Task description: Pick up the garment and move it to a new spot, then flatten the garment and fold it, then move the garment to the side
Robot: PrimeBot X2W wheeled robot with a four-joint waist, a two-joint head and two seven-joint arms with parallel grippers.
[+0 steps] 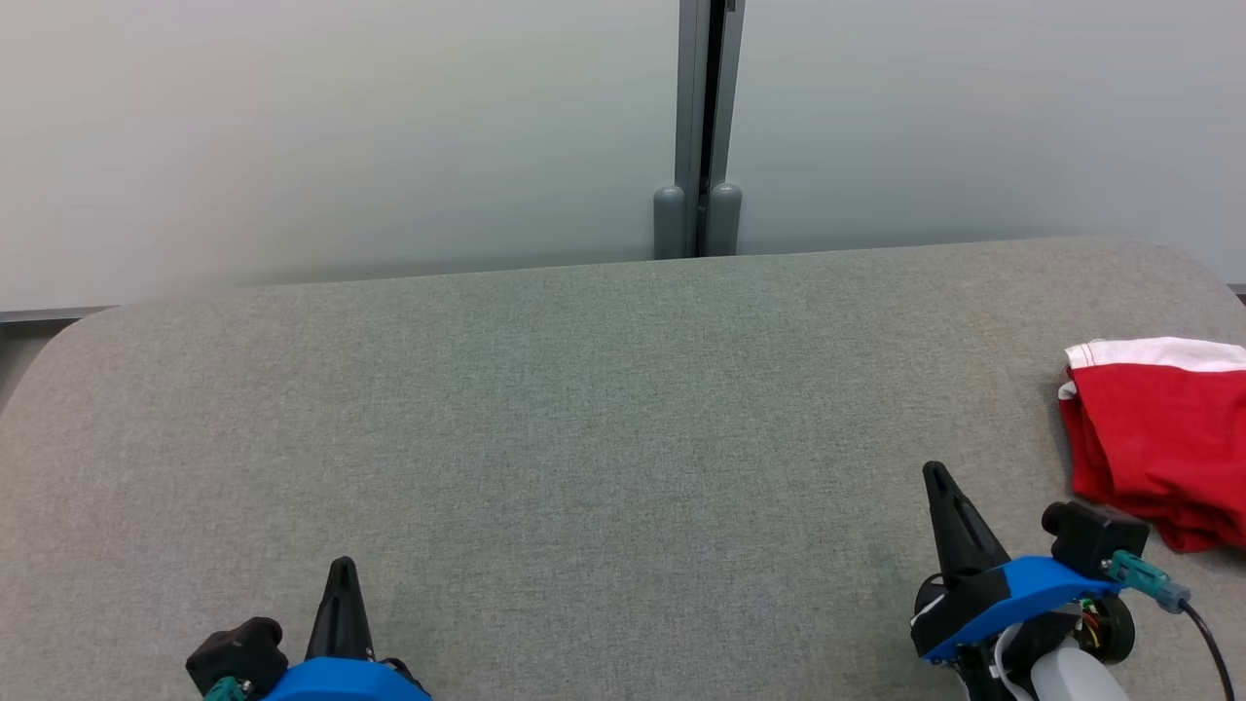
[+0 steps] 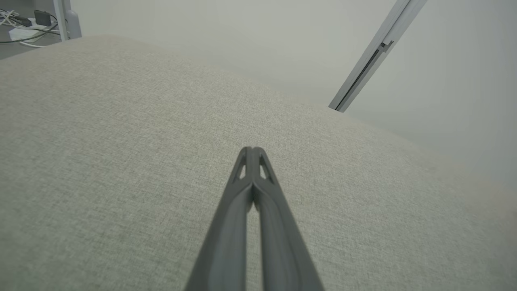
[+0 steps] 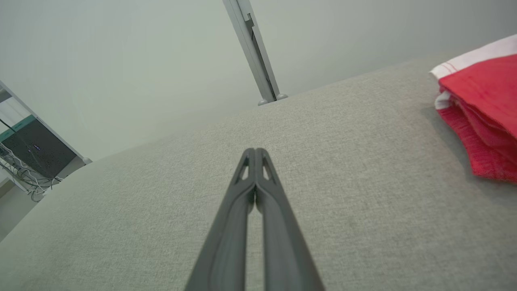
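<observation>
Garment [image 1: 1163, 438] of folded red cloth with a white band lies at the right edge of the grey fabric-covered tabletop [image 1: 584, 409], near the right gripper [image 1: 940, 479], which, like the left gripper [image 1: 343, 572], is pinched fully closed on nothing.

The right gripper [image 1: 936, 471] has long matte-black plastic fingers [image 3: 226, 250] that taper to a narrow tip, each with a small triangular slot near the end. Their base is a bright blue moulded shell [image 1: 1012, 592]. Beside it sits a boxy black block [image 1: 1095, 534] with a teal plug [image 1: 1147, 578] and a thin black cable [image 1: 1212, 643]. Small red and green wires [image 1: 1092, 625] show beneath, next to a rounded white forearm [image 1: 1071, 677]. The left gripper [image 1: 343, 565] matches it, with slotted dark fingers [image 2: 226, 250], a blue shell [image 1: 336, 683], a black block [image 1: 236, 654] and a teal connector [image 1: 224, 691].
</observation>
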